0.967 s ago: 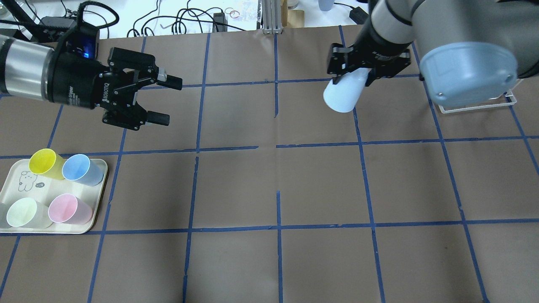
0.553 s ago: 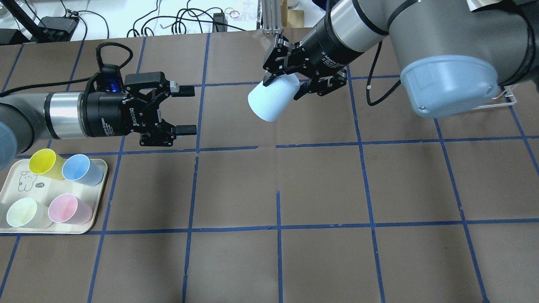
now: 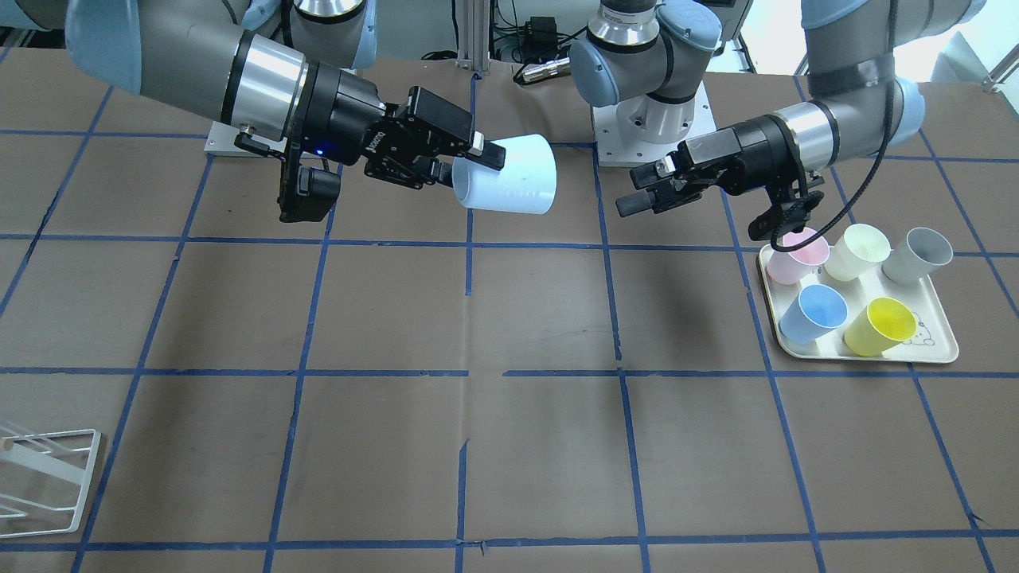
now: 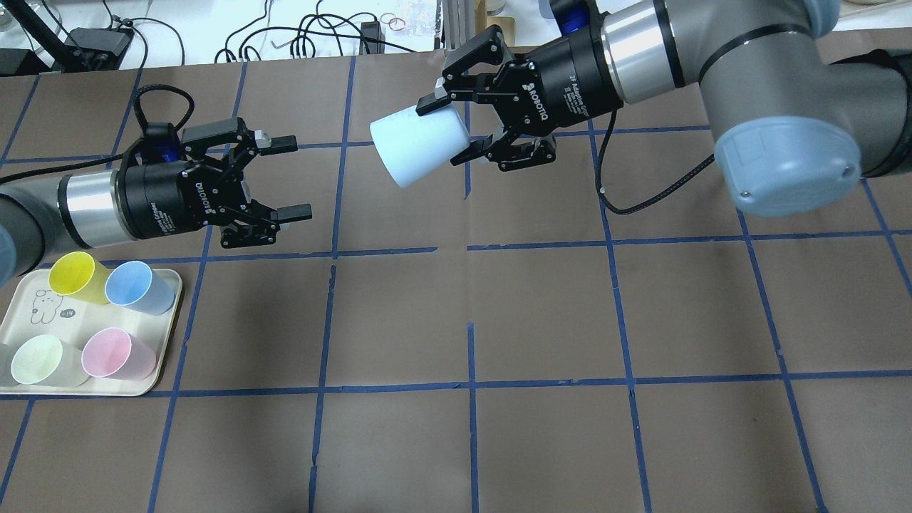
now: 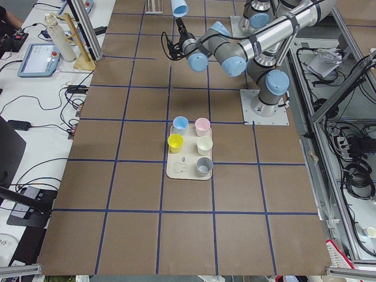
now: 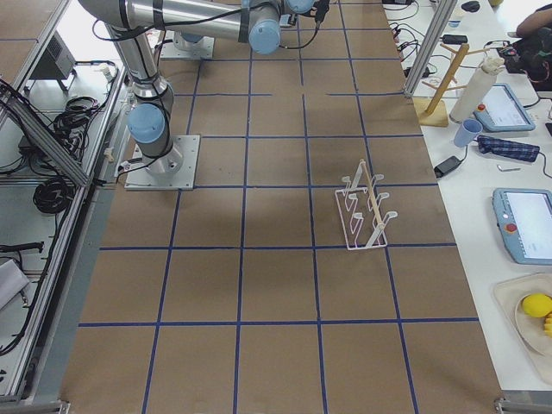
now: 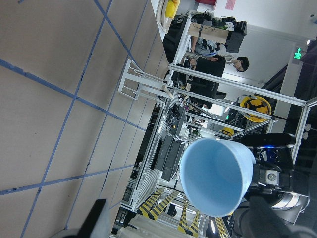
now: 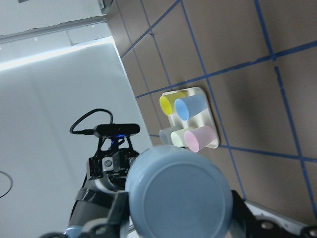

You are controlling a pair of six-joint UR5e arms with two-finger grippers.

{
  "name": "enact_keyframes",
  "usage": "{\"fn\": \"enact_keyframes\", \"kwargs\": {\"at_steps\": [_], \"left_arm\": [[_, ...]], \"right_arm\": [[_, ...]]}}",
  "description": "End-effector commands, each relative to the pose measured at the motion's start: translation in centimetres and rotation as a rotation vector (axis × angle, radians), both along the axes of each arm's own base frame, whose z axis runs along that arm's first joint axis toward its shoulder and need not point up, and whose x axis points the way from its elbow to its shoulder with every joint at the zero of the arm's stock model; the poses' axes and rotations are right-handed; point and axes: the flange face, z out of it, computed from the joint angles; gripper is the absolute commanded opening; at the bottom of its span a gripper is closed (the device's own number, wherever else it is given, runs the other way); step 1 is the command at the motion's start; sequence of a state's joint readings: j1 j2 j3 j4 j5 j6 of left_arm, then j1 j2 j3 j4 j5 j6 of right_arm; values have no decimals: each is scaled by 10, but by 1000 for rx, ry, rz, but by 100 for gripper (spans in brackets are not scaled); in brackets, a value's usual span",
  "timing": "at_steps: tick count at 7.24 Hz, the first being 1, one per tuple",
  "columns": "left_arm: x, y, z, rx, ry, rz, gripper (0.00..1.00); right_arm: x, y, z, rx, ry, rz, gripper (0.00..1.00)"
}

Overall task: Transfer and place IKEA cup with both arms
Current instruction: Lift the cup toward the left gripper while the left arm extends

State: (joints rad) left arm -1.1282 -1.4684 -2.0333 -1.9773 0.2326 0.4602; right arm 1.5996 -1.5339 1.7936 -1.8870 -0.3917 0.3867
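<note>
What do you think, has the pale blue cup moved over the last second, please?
Yes. In the overhead view the IKEA cup, held by the right gripper, has crossed the central vertical tape line leftward, toward the left gripper.

Table (image 4: 541,320) is covered w/ brown paper + a blue tape grid (image 4: 471,385). White bench (image 6: 483,293) runs along one side w/ a tablet (image 6: 528,226) & cables (image 4: 313,32) on it. Alu posts (image 5: 87,29) at the edge, wire rack (image 6: 362,211) on the table. Lighting's bright, even.
</note>
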Motion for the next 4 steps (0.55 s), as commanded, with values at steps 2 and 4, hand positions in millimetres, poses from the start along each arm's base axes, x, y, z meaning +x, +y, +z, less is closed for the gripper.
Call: {"fn": "enact_keyframes", "kwargs": {"at_steps": [2,4], "left_arm": [[-10,7,-20,36,72,38,100],[-29,16,-10,14,61,-1,100]], "right_arm": [[5,5,-30,121,-292,-4,0],[5,5,-33,98,-268,4,0]]}}
